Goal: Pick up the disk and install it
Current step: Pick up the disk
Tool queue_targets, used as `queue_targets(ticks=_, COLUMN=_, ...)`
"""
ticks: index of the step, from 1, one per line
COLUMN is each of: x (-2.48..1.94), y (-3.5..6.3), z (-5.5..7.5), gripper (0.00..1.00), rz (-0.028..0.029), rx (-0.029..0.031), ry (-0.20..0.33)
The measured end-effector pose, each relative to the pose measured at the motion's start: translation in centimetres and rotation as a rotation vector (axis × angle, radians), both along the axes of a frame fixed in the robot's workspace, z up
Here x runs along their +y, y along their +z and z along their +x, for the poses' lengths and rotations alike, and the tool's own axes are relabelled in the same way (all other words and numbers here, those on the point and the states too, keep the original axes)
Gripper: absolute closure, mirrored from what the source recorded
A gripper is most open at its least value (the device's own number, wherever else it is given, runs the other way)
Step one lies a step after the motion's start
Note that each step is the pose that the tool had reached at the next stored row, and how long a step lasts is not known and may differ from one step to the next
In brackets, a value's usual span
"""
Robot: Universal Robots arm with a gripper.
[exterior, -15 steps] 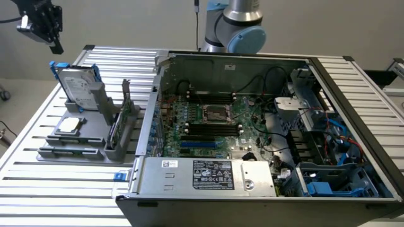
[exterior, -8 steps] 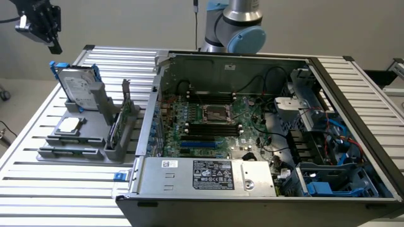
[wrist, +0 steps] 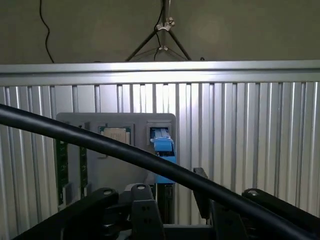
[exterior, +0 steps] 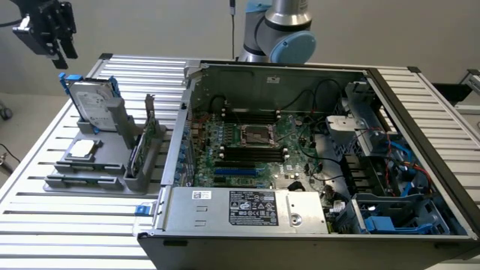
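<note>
The disk (exterior: 93,104) stands upright on edge in a grey holder (exterior: 90,169) on the slatted table at the exterior view's left; it is silver-grey with a white label and a blue carrier frame. My gripper (exterior: 62,53) hangs just above and slightly left of it, jaws apart with nothing between them. In the wrist view the disk's blue edge (wrist: 163,146) shows from above, beyond the spread dark fingers (wrist: 145,215). A thick black cable crosses that view in front of the disk.
The holder also carries a small square chip (exterior: 82,147) and a long green card (exterior: 139,147). An open computer case (exterior: 300,146) with its motherboard and blue drive bay (exterior: 390,222) fills the exterior view's right. The arm's base (exterior: 279,28) stands behind the case.
</note>
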State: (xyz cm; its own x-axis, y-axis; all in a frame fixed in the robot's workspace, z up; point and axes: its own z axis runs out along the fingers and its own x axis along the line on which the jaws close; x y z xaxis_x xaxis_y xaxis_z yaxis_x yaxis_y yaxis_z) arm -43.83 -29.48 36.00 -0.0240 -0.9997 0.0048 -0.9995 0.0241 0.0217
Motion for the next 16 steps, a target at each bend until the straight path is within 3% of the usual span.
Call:
queue_targets(ticks=2, x=-0.09, y=-0.13, z=0.0, gripper=0.52, rz=0.0, rx=0.0, ry=0.0)
queue_targets(ticks=3, x=-0.15, y=-0.23, z=0.0, gripper=0.46, rz=0.0, rx=-0.0001, ry=0.0)
queue_targets(ticks=11, x=-0.95, y=-1.61, z=0.2, gripper=0.46, rz=-0.0001, rx=-0.0001, ry=0.0)
queue_targets(ticks=16, x=-0.98, y=-2.53, z=0.5, gripper=0.46, rz=-0.0001, rx=-0.0001, ry=0.0)
